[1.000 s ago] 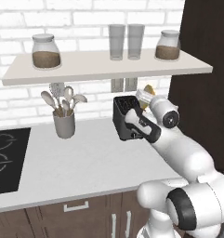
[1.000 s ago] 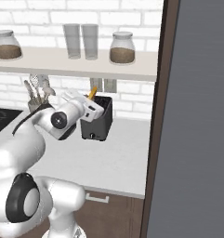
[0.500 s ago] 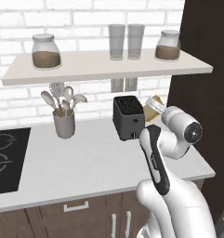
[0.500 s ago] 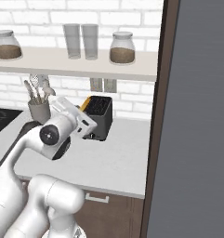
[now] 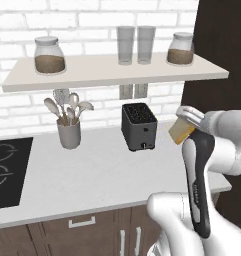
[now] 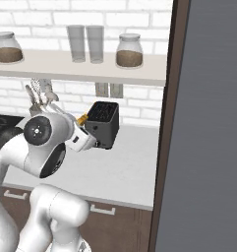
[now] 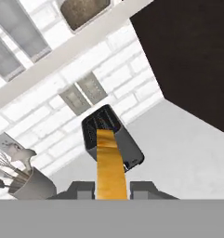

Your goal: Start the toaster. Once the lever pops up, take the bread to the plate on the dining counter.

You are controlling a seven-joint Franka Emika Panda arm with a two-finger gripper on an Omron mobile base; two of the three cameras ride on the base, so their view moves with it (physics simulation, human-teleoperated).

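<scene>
Partly hidden: bread (image 7: 111, 173) lower end clamped in pincer (image 7: 112, 189).

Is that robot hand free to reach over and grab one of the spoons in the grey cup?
Probably not right now. The gripper is shut on the bread, right of the toaster, so it has no free grasp. The way across the worktop to the utensil cup otherwise looks open.

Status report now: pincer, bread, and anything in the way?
Pincer shut on bread, held in the air right of toaster. Toaster slots empty. Dark tall cabinet close on the right.
</scene>
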